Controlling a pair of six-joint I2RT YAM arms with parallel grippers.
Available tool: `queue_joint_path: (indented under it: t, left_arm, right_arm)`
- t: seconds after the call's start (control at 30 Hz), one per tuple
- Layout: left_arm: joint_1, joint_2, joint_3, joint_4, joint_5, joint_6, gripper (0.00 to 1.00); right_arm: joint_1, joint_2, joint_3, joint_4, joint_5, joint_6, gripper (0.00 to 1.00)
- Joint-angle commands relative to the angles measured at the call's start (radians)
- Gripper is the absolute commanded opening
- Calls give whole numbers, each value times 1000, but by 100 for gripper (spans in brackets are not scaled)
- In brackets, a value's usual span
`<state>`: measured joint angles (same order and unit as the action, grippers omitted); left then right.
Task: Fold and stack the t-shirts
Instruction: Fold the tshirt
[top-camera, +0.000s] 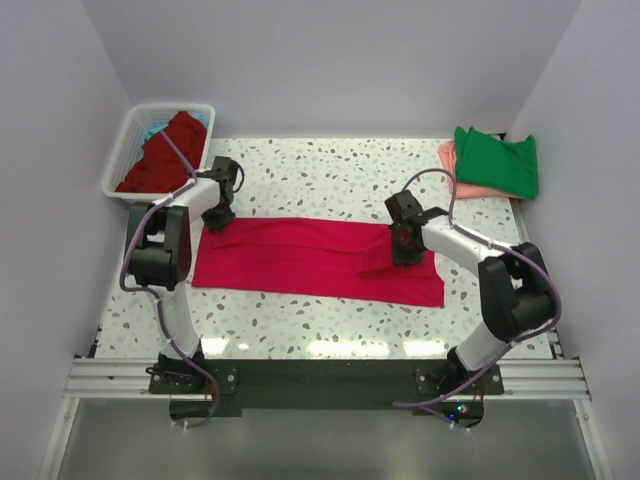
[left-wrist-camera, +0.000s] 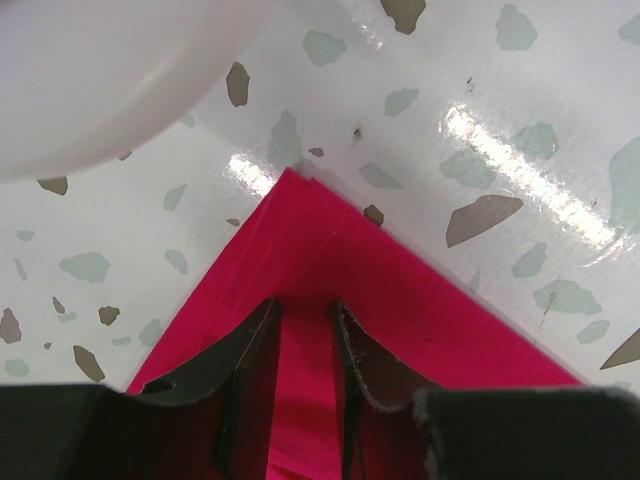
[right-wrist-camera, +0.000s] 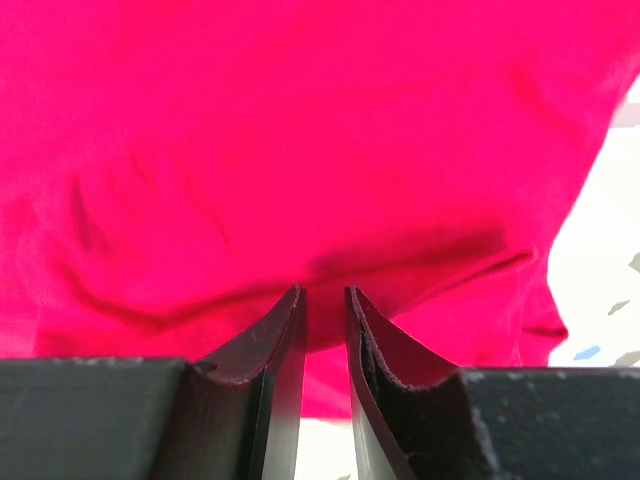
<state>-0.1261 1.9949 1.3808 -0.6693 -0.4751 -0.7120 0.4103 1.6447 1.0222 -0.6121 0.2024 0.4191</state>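
A bright crimson-pink t-shirt (top-camera: 310, 258) lies across the middle of the table, folded into a long strip. My left gripper (top-camera: 216, 212) is at its back left corner. In the left wrist view its jaws (left-wrist-camera: 305, 310) are part open over the pink cloth (left-wrist-camera: 330, 250), with the corner just beyond the tips. My right gripper (top-camera: 405, 248) is over the strip's right part, where a fold is raised. In the right wrist view those jaws (right-wrist-camera: 325, 300) pinch the edge of the lifted cloth (right-wrist-camera: 300, 150).
A white slatted basket (top-camera: 127, 150) at the back left holds a dark red shirt (top-camera: 165, 155) and a bit of teal cloth (top-camera: 152, 130); its rim (left-wrist-camera: 100, 80) shows in the left wrist view. At the back right a folded green shirt (top-camera: 497, 160) lies on a salmon-pink one (top-camera: 449, 158).
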Motion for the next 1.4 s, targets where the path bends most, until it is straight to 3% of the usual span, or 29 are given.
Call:
queue_joint_path:
  t: [0.0, 0.5, 0.83, 0.97, 1.23, 1.37]
  left_arm:
    - [5, 2, 12, 8, 16, 17, 31]
    - [5, 19, 17, 5, 15, 14, 31]
    - [5, 18, 27, -3, 12, 14, 31]
    - [5, 18, 27, -1, 16, 14, 31]
    - [5, 12, 27, -3, 23, 22, 31]
    - [3, 8, 26, -4, 21, 22, 31]
  right_arm:
    - [1, -89, -25, -64, -32, 23, 26]
    - [125, -193, -163, -147, -144, 138, 24]
    - [127, -275, -4, -255, 41, 126, 26]
    - [102, -220, 10, -206, 126, 93, 29]
    - [-21, -83, 13, -101, 81, 58, 29]
    - [-22, -74, -7, -94, 68, 52, 29]
